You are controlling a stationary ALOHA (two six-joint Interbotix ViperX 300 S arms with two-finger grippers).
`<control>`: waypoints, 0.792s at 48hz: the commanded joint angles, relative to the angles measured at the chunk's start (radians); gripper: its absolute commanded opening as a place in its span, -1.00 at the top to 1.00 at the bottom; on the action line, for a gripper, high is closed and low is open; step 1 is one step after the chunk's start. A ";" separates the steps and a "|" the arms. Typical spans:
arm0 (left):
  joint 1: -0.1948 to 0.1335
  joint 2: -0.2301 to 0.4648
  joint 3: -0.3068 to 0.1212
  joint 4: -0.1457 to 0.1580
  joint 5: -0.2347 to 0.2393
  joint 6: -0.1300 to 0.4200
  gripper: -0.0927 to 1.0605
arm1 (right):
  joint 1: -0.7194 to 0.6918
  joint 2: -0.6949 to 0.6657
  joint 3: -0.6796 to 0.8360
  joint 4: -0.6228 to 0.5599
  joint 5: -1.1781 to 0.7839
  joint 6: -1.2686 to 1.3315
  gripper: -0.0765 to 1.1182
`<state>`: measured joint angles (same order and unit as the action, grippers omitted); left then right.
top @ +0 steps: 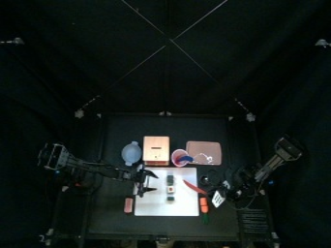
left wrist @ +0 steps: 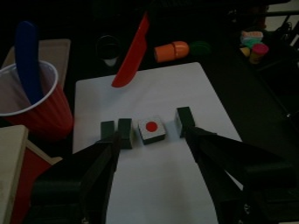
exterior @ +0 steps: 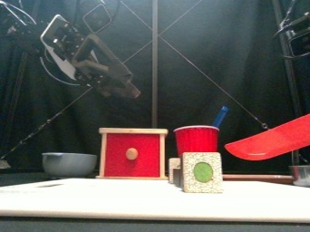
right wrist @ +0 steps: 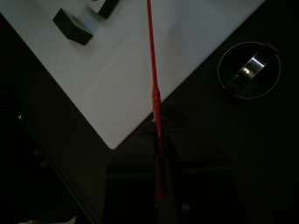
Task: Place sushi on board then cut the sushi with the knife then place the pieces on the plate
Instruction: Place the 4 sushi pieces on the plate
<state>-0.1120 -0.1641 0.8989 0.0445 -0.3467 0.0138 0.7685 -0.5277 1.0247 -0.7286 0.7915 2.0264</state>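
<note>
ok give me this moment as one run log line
left gripper: open over sushi pieces | right gripper: shut on red knife, held above white board | blue knife: in red cup

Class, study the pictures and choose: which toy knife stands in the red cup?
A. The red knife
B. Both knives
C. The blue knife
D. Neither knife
C: the blue knife sticks up out of the red cup, while the red knife is held by the right gripper above the white board.
</note>
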 commanded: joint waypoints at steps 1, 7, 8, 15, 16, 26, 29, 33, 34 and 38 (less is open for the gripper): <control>0.003 0.005 -0.009 -0.003 -0.009 0.000 -0.77 | -0.023 0.002 0.002 -0.006 -0.029 0.000 0.32; 0.003 0.020 -0.009 -0.009 -0.009 0.000 -0.77 | -0.043 0.012 0.017 0.003 -0.066 -0.002 0.25; 0.003 0.021 -0.009 -0.009 -0.009 0.002 -0.77 | -0.044 0.012 0.018 0.006 -0.066 -0.002 0.23; 0.006 0.025 -0.009 -0.011 -0.009 0.003 -0.77 | -0.048 0.012 0.023 0.009 -0.060 -0.002 0.06; 0.006 0.026 -0.009 -0.009 -0.009 0.003 -0.77 | -0.049 0.012 0.023 0.011 -0.060 -0.002 0.05; 0.006 0.025 -0.009 -0.009 -0.009 0.000 -0.77 | -0.049 0.012 0.017 0.018 -0.057 -0.003 -0.17; 0.006 0.025 -0.009 -0.009 -0.009 0.000 -0.77 | -0.049 0.012 0.018 0.018 -0.055 -0.003 -0.20; 0.005 0.026 -0.011 -0.011 -0.009 0.000 -0.77 | -0.046 0.006 0.017 0.017 -0.048 -0.005 -0.23; 0.006 0.026 -0.012 -0.011 -0.009 0.000 -0.77 | -0.044 0.006 0.017 0.015 -0.048 -0.005 -0.23; 0.005 0.026 -0.012 -0.011 -0.009 0.000 -0.77 | -0.043 -0.006 0.015 0.009 -0.035 -0.005 -0.23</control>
<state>-0.1089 -0.1335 0.9004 0.0353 -0.3467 0.0138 0.7225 -0.5123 1.0569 -0.7102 0.7470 2.0233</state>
